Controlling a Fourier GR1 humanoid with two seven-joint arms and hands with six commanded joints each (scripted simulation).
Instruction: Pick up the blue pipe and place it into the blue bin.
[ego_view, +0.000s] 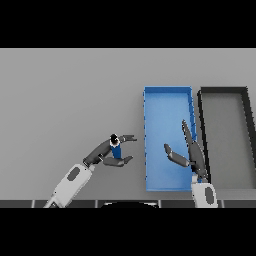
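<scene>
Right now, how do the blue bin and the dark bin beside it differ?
The blue bin is bright blue; the dark bin has a black rim and grey floor. The blue bin lies nearer the left hand open around the blue pipe; the dark bin sits rightmost. The right hand hovers over the blue bin. Both are rectangular, side by side.

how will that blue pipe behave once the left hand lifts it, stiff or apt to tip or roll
The blue pipe looks short and straight, so probably stiff. It seems to stand upright between the left hand's fingers, so it may tip if the grip is loose. Its dark round end suggests a cylinder, likely to roll if laid down in the blue bin.
</scene>
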